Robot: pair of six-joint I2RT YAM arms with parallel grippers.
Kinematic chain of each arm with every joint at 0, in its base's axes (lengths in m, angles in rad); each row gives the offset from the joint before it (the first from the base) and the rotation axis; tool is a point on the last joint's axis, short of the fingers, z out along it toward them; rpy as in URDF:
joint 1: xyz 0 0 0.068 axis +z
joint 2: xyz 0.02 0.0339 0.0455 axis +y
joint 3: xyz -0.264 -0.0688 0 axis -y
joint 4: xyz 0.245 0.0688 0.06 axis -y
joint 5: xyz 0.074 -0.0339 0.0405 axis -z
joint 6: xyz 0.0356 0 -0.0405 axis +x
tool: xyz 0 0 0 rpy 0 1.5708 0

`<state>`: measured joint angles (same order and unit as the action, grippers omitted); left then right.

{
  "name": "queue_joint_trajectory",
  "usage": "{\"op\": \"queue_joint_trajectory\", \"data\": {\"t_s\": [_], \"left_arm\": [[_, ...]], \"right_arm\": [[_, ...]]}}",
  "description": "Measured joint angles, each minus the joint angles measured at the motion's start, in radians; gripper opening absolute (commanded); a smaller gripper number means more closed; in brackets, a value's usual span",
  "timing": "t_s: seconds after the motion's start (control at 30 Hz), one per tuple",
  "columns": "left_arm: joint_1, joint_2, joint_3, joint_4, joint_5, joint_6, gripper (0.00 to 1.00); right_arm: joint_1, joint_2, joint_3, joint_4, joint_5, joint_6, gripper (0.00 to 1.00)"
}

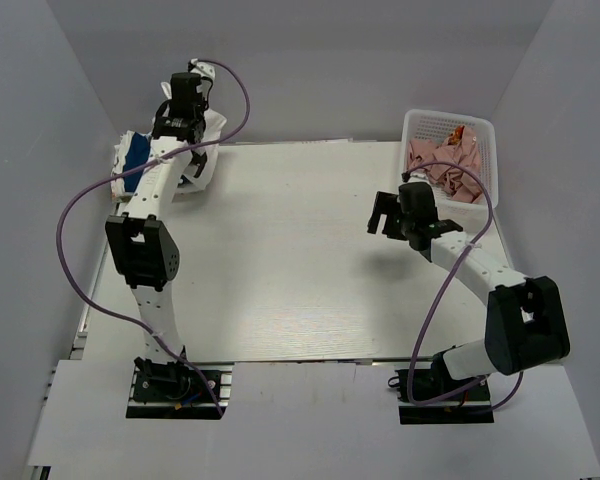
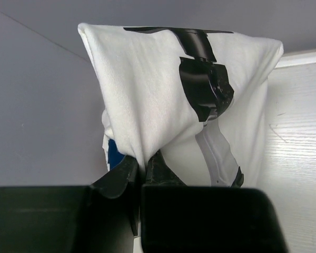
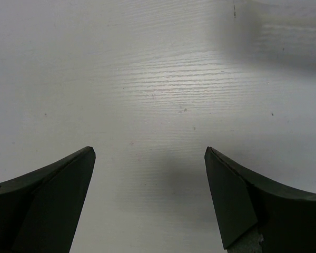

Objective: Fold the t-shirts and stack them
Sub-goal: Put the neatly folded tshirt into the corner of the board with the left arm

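Setting: a white table (image 1: 300,260) seen from above, with two robot arms fixed at the bottom edge of the frame.
Left arm: reaches to the upper left of the overhead view, up against the far corner of the table.
Left gripper (image 2: 143,169): clenched on a fold of the white t-shirt (image 2: 147,79), whose cloth hangs in a loose drape from the pinch.
White t-shirt: fills the centre of the left wrist view; from above it sits bunched in the upper left of the frame.
Blue t-shirt (image 1: 137,152): lies at the upper left, partly covered by the white one, with only a strip of royal blue showing.
Right arm: bends up from the lower right towards the middle right of the overhead frame.
Right gripper (image 3: 150,197): released, its two dark fingers spread wide apart above bare table and grasping nothing.
Basket (image 1: 430,125): white mesh plastic, in the upper right corner.
Basket contents: crumpled pinkish cloth (image 1: 445,165).
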<state>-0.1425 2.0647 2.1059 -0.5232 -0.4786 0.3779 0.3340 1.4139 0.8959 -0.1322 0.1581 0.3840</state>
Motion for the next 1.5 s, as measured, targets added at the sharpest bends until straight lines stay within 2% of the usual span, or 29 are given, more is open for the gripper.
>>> {"op": "queue_joint_trajectory", "data": {"t_s": [0.33, 0.6, 0.63, 0.73, 0.77, 0.83, 1.1, 1.27, 1.37, 1.47, 1.5], "left_arm": [[0.093, 0.002, 0.039, 0.048, 0.056, -0.002, 0.0], [0.216, 0.176, 0.098, 0.107, 0.092, -0.016, 0.0], [0.233, 0.204, 0.106, 0.112, 0.095, -0.019, 0.14], [0.268, 0.27, 0.115, 0.131, 0.088, -0.021, 0.63], [0.28, 0.284, 0.116, 0.137, 0.084, -0.024, 0.92], [0.299, 0.3, 0.118, 0.146, 0.075, -0.033, 1.0], [0.319, 0.29, 0.184, 0.168, 0.083, -0.093, 1.0], [0.301, 0.22, 0.171, 0.074, 0.187, -0.214, 1.0], [0.289, 0.071, 0.029, 0.016, 0.294, -0.333, 1.0], [0.275, -0.171, -0.249, 0.011, 0.415, -0.456, 1.0], [0.262, -0.277, -0.393, 0.086, 0.456, -0.506, 1.0]], "right_arm": [[-0.001, 0.04, 0.057, -0.002, -0.006, 0.005, 0.9], [-0.003, 0.115, 0.182, -0.031, -0.008, 0.006, 0.9], [-0.004, 0.125, 0.195, -0.033, -0.011, 0.006, 0.9], [-0.005, 0.143, 0.215, -0.042, -0.016, 0.008, 0.9], [-0.005, 0.146, 0.218, -0.045, -0.018, 0.009, 0.9], [-0.005, 0.148, 0.22, -0.052, -0.023, 0.011, 0.9], [-0.005, 0.145, 0.221, -0.056, -0.031, 0.012, 0.9], [-0.005, 0.084, 0.21, -0.069, -0.037, 0.012, 0.9], [-0.004, -0.003, 0.17, -0.064, -0.036, 0.013, 0.9], [-0.004, -0.087, 0.102, -0.046, -0.038, 0.021, 0.9], [-0.004, -0.115, 0.074, -0.044, -0.04, 0.026, 0.9]]}}
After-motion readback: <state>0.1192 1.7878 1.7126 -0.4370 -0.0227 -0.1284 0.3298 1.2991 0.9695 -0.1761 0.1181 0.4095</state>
